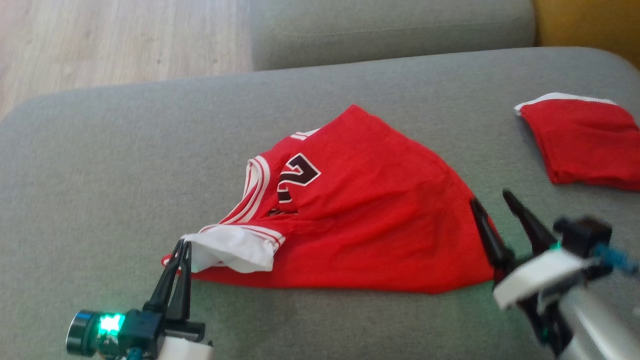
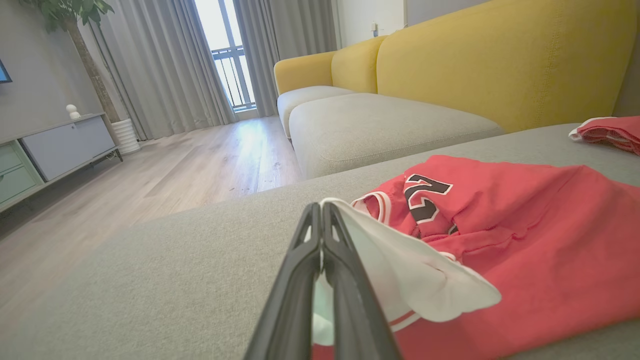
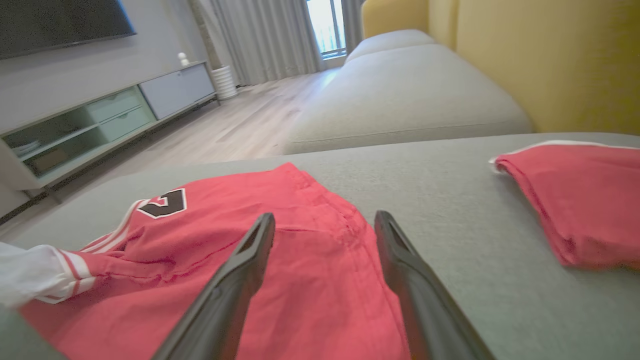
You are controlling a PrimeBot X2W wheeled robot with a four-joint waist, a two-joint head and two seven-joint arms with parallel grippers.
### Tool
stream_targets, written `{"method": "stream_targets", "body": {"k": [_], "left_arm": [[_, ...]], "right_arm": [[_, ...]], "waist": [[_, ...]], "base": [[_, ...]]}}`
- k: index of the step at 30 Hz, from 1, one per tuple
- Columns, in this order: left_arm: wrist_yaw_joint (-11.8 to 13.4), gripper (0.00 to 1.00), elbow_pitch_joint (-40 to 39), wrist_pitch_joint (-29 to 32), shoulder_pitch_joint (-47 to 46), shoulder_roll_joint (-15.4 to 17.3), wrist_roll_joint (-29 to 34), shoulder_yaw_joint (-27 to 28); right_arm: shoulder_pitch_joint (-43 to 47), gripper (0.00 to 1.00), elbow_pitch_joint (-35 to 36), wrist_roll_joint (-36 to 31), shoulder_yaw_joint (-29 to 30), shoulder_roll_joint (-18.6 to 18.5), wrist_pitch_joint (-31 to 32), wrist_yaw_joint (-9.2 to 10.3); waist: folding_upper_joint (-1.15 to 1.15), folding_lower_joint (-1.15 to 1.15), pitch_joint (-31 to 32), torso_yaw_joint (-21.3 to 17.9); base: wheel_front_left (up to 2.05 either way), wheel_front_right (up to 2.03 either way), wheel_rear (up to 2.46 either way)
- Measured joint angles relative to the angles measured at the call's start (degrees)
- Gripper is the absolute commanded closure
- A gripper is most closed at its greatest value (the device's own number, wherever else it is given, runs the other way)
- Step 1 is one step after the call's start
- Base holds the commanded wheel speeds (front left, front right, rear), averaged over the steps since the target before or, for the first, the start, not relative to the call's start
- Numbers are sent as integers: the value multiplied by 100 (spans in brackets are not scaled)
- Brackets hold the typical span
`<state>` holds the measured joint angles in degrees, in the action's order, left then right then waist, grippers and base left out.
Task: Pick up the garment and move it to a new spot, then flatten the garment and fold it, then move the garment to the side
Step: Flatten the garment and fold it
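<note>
Left claw (image 1: 182, 250), lowest in the head view, is clenched, its two dark fingers pressed together on the turned-up white corner of the red jersey (image 1: 370, 210), a thin cloth garment with white-striped trim and a dark number. In the left wrist view white cloth shows between the fingers (image 2: 345, 280). The jersey lies rumpled at the middle of the broad grey sofa cushion (image 1: 100, 175), its near hem running straight across to the right claw (image 1: 489, 196). That claw stands released and wide, one finger over the jersey's right edge, the other over bare cushion; contact cannot be told. Bare grey cushion lies left of and in front of the jersey. A folded red cloth with a white border (image 1: 585, 145) lies well apart at the right edge. Beyond the cushion's far left edge is pale wooden floor (image 1: 100, 40).
</note>
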<state>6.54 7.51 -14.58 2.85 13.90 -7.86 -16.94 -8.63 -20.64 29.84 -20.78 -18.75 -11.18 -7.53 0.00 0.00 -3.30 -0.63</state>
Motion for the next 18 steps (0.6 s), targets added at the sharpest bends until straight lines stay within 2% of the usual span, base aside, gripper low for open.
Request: {"method": "stream_targets", "body": {"k": [8, 13, 18], "left_arm": [[-5, 100, -73, 40, -264, -9, 87, -180], [-52, 100, -77, 38, -507, -21, 146, -286], [-77, 100, -69, 38, -683, -71, 147, -377]], "right_arm": [[-1106, 0, -446, 2163, -983, -679, 733, 0], [-1390, 0, -808, 2753, -1462, -1039, 817, 0], [-1645, 0, -991, 3009, -1802, -1191, 703, 0]], "waist": [[0, 0, -293, 275], [0, 0, -494, 469], [0, 1, -652, 625]], "base": [[0, 0, 0], [0, 0, 0], [0, 0, 0]]}}
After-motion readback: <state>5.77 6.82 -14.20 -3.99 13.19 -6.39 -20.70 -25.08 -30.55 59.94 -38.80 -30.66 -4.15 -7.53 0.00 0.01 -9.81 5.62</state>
